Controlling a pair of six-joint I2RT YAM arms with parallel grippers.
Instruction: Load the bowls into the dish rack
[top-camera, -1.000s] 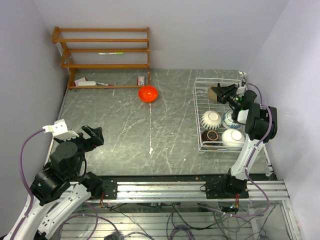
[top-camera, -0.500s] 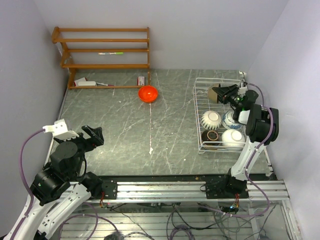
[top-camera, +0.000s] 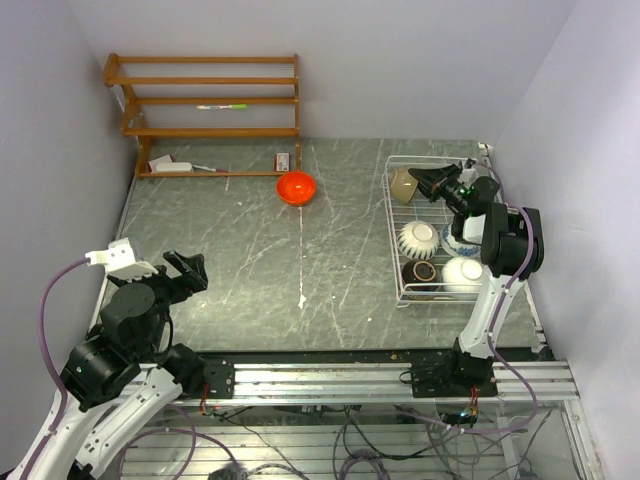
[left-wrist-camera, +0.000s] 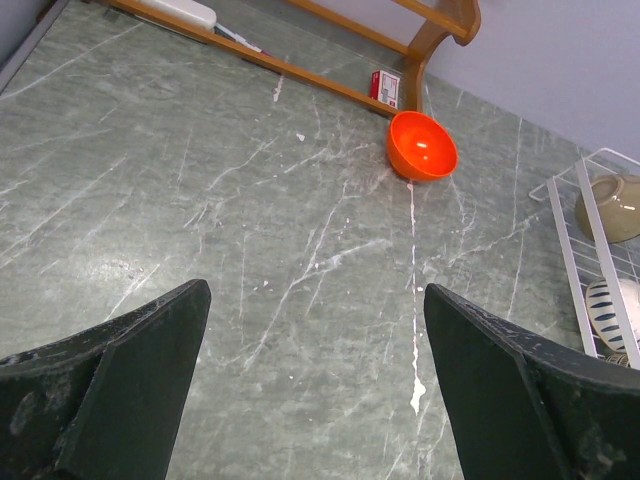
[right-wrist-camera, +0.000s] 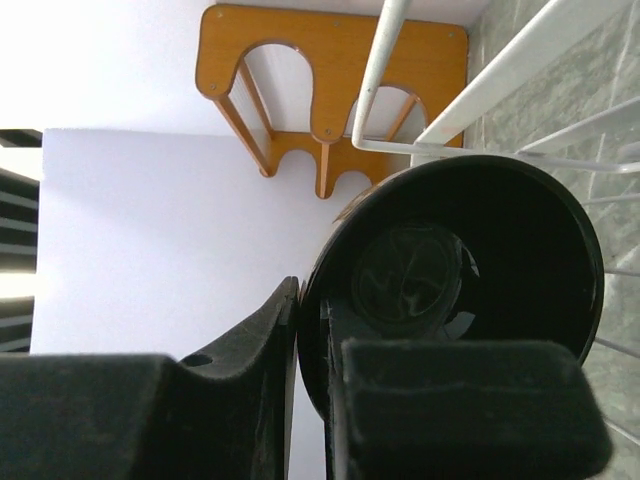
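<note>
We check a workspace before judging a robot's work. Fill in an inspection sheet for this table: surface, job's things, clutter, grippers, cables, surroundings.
Surface: grey-green marbled tabletop, white streaks.
Job's things: orange bowl loose on the table; white wire dish rack holds a blue-striped bowl, dark bowl, white bowl and a partly hidden fourth bowl; tan bowl, dark inside, tipped sideways at its far end.
Clutter: wooden shelf unit far left, small red box at its foot.
Grippers: left gripper open, empty; right gripper shut on the tan bowl's rim.
Cables: purple cables along both arms; loose wiring below the rail.
Surroundings: plain pale walls.
</note>
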